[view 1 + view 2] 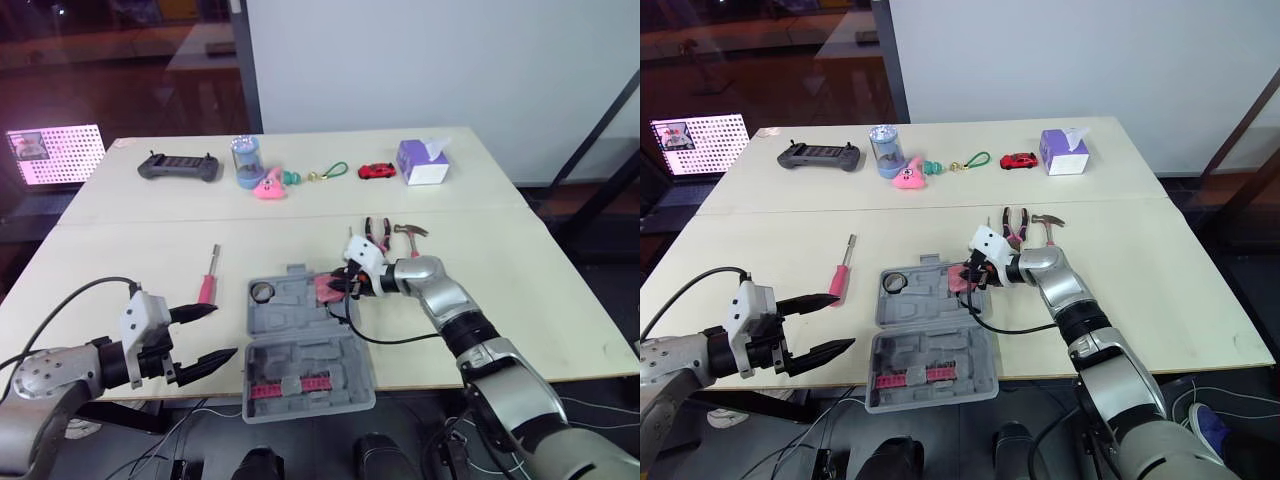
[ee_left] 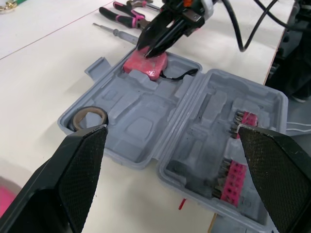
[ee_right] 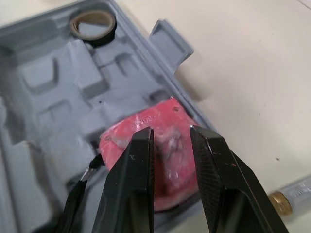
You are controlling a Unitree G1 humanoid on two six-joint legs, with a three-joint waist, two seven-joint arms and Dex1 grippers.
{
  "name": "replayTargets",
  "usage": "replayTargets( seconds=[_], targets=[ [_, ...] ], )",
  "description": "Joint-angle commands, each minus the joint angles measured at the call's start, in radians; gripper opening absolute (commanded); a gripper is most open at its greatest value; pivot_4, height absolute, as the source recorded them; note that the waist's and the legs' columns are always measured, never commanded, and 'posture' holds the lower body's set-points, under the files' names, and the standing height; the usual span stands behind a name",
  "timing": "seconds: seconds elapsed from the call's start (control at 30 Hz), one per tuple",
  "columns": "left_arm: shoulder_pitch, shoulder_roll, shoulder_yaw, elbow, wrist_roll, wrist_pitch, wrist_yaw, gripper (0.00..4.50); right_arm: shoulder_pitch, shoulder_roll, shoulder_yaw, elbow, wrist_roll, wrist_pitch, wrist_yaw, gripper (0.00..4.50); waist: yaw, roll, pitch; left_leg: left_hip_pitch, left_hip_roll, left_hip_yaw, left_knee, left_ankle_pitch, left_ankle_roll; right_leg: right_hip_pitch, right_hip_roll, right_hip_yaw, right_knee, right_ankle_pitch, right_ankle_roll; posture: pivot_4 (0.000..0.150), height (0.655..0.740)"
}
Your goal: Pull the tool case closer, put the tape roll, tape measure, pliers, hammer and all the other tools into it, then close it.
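Open case (image 1: 300, 355) at the middle of the table's near edge, lid half toward you, holding a pink bit rack (image 1: 290, 388). The tape roll (image 1: 262, 292) sits in the tray's 10 o'clock corner and the tape measure (image 2: 146, 65) in its 1 o'clock corner. Your right claw (image 2: 147, 50) is down on the tape measure; you cannot tell whether it grips. Your left claw (image 1: 224, 330) hangs spread wide at the case's 8 o'clock. The screwdriver (image 1: 208, 280) lies at 10 o'clock, pliers (image 1: 377, 230) and hammer (image 1: 410, 232) at 1 o'clock, outside the case.
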Motion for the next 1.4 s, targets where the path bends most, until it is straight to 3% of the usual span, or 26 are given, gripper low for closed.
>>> replayTargets(
  seconds=[0.03,0.2,0.43,0.53,0.63,0.8,1.03,1.2,1.4],
  targets=[
    [-0.011,0.013,0.007,-0.003,-0.001,-0.010,-0.008,4.50,0.018,0.027,-0.002,0.115,0.000,0.004,0.020,1.24,0.000,-0.001,-0.001,0.000,0.000,0.000,0.000,0.000,0.000,0.000,0.000,0.000,0.000,0.000,0.000,0.150,0.7400],
    [-0.010,0.016,0.015,0.018,0.005,-0.017,-0.012,4.50,0.000,0.040,-0.040,0.140,0.022,-0.042,0.046,1.24,-0.002,0.000,-0.002,0.002,0.000,0.000,0.000,0.000,0.000,0.002,0.000,0.000,0.000,0.000,0.000,0.150,0.7400],
    [-0.011,-0.001,0.039,0.064,0.009,-0.024,0.019,4.50,0.020,-0.004,-0.086,-0.008,0.030,-0.244,-0.004,1.24,-0.001,0.001,-0.001,-0.001,0.000,0.000,0.000,0.000,0.000,-0.001,0.000,0.000,0.000,0.000,0.000,0.150,0.7400],
    [-0.022,-0.017,0.045,0.133,0.057,-0.064,0.066,4.50,0.038,-0.090,-0.070,-0.052,-0.060,-0.332,-0.098,1.24,0.002,0.001,-0.001,-0.001,0.000,0.000,0.000,0.000,0.000,-0.002,0.000,0.000,0.000,0.000,0.000,0.150,0.7400],
    [-0.034,-0.046,0.071,0.225,0.108,-0.135,0.128,4.50,0.087,-0.165,-0.131,-0.166,0.019,-0.229,-0.040,2.09,0.005,0.001,-0.001,-0.001,0.000,0.000,0.000,0.000,-0.001,-0.001,0.000,0.000,0.000,0.000,0.000,0.150,0.7400],
    [-0.017,-0.093,0.175,0.342,0.129,-0.220,0.224,4.50,0.253,-0.272,-0.310,-0.443,0.168,-0.008,-0.065,4.47,0.003,0.001,-0.001,-0.002,0.000,0.000,0.000,0.000,0.000,-0.002,0.000,0.000,0.000,0.000,0.000,0.150,0.7400],
    [0.013,-0.125,0.312,0.475,0.127,-0.308,0.318,4.50,0.547,-0.351,-0.575,-0.695,0.271,0.109,-0.194,4.47,0.015,0.000,-0.001,-0.001,0.000,0.000,0.000,0.000,0.000,-0.001,0.000,0.000,0.000,0.000,0.000,0.150,0.7400],
    [-0.021,-0.116,0.403,0.598,0.097,-0.321,0.380,4.50,0.726,-0.347,-0.735,-0.709,0.354,0.100,-0.213,4.47,0.028,0.000,-0.001,-0.001,0.000,0.000,0.000,0.000,0.001,0.001,0.000,0.000,-0.001,0.000,0.000,0.150,0.7400],
    [-0.060,-0.097,0.388,0.631,0.094,-0.337,0.329,4.50,0.746,-0.344,-0.806,-0.617,0.395,0.066,-0.250,4.47,0.025,0.000,-0.001,0.001,0.000,0.001,0.000,0.000,0.001,0.003,0.000,0.000,-0.001,0.000,0.000,0.150,0.7400]
  ],
)
